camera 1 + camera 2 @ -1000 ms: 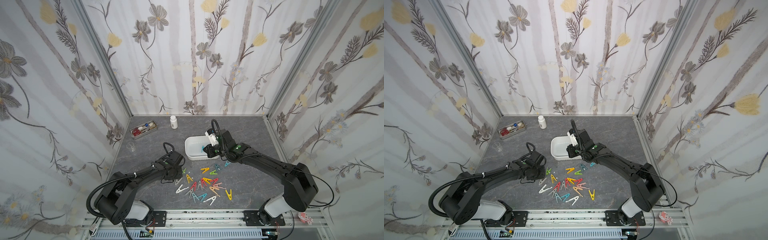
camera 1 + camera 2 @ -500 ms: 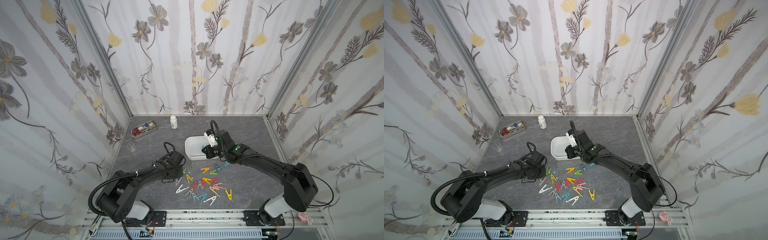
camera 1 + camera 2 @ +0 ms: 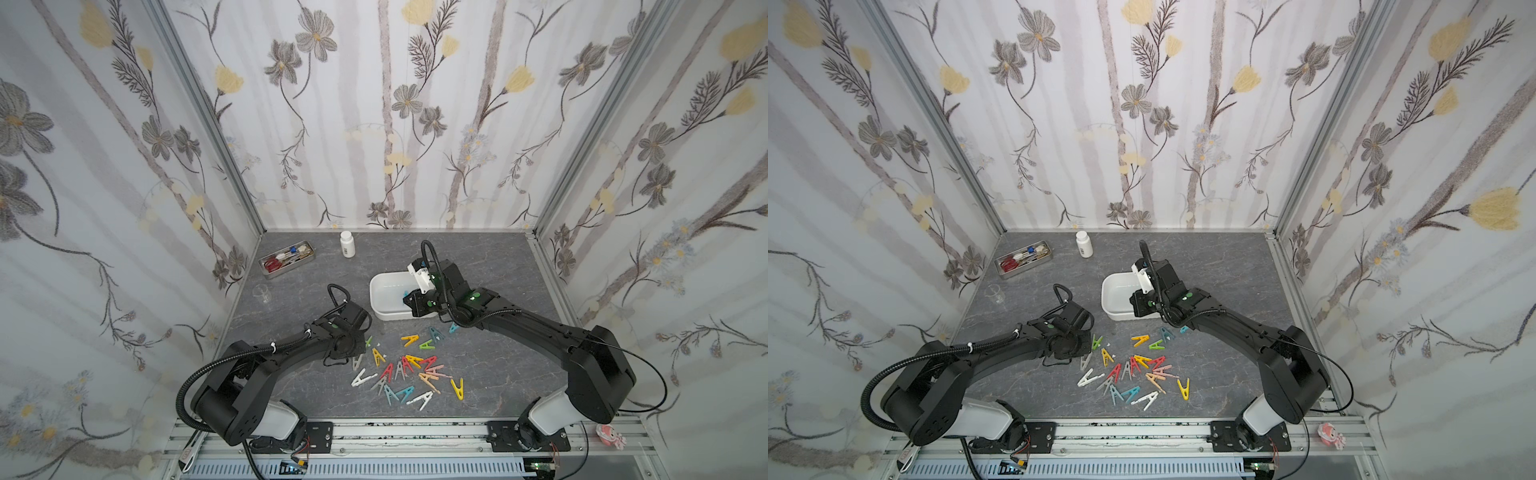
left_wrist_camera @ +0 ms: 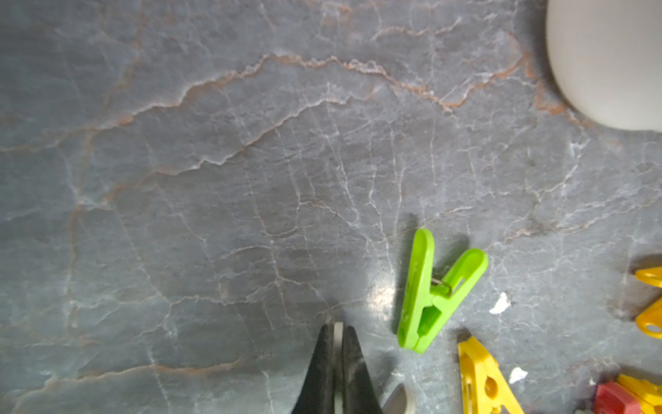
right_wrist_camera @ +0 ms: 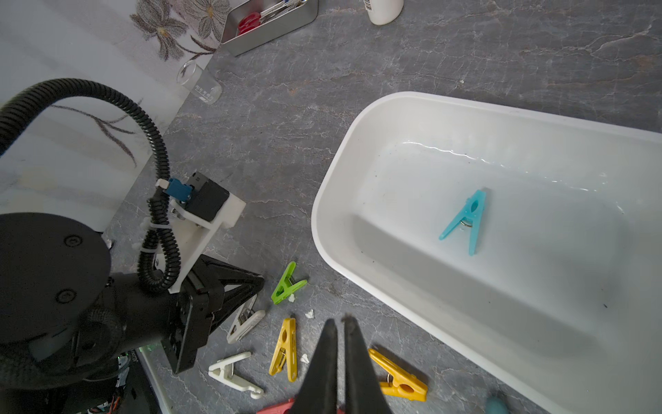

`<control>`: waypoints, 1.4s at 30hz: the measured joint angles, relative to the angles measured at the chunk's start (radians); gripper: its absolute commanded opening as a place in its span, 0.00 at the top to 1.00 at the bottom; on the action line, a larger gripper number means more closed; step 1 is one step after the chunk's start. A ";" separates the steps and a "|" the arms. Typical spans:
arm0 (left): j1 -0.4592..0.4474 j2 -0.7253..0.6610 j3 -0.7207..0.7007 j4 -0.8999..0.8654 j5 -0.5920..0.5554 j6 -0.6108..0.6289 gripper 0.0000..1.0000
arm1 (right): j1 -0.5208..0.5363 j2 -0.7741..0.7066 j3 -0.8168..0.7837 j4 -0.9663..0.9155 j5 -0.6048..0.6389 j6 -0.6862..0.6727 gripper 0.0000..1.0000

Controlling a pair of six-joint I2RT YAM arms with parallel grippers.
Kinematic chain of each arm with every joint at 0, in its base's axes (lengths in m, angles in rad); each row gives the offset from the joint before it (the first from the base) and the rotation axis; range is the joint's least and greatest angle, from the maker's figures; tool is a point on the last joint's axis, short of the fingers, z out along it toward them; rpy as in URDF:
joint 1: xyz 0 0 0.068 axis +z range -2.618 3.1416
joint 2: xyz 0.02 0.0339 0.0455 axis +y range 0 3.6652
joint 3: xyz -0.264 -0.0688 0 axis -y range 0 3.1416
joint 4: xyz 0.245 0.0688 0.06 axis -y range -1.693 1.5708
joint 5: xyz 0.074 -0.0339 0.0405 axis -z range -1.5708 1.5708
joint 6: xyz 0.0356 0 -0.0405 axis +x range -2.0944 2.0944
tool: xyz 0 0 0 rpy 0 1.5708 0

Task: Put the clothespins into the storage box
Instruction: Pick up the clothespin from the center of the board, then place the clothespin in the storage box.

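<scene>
Several coloured clothespins (image 3: 409, 365) lie in a loose pile on the grey table in both top views. The white storage box (image 3: 376, 291) stands just behind the pile and holds one teal clothespin (image 5: 465, 220). My left gripper (image 4: 335, 324) is down at the pile's left edge, shut on a leg of a grey clothespin (image 5: 247, 320) that still lies on the table. A green clothespin (image 4: 430, 297) lies just beside it. My right gripper (image 5: 340, 322) hovers by the box's near right corner, shut with nothing between its fingers.
A metal tray (image 3: 286, 259) of tools stands at the back left, with a white bottle (image 3: 347, 244) beside it. A small glass beaker (image 3: 262, 293) stands by the left wall. Small white scraps (image 4: 499, 304) lie among the pins.
My left gripper has closed its jaws at the pile's left edge. The right gripper has shifted slightly along the box's near corner, staying shut.
</scene>
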 measured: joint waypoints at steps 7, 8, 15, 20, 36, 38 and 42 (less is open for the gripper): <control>0.013 -0.063 0.037 -0.038 0.027 0.001 0.99 | 0.001 0.000 -0.002 0.000 0.001 0.000 0.91; 0.019 -0.078 0.042 -0.042 0.034 0.001 0.99 | 0.001 -0.001 -0.003 0.001 0.001 0.000 0.91; 0.088 -0.142 0.106 -0.056 0.109 0.011 1.00 | 0.002 -0.007 -0.003 0.009 0.005 0.005 0.91; 0.100 -0.135 0.193 -0.032 0.165 0.010 1.00 | 0.002 -0.024 0.021 0.015 0.005 0.009 0.90; 0.079 0.221 0.520 0.173 0.192 -0.011 1.00 | 0.005 -0.278 -0.161 -0.100 0.084 0.019 0.88; 0.067 0.290 0.566 0.182 0.179 -0.007 1.00 | 0.005 -0.326 -0.214 -0.117 0.106 0.029 0.88; 0.043 0.420 0.663 0.188 0.149 0.000 1.00 | 0.011 -0.393 -0.306 -0.151 0.127 0.064 0.88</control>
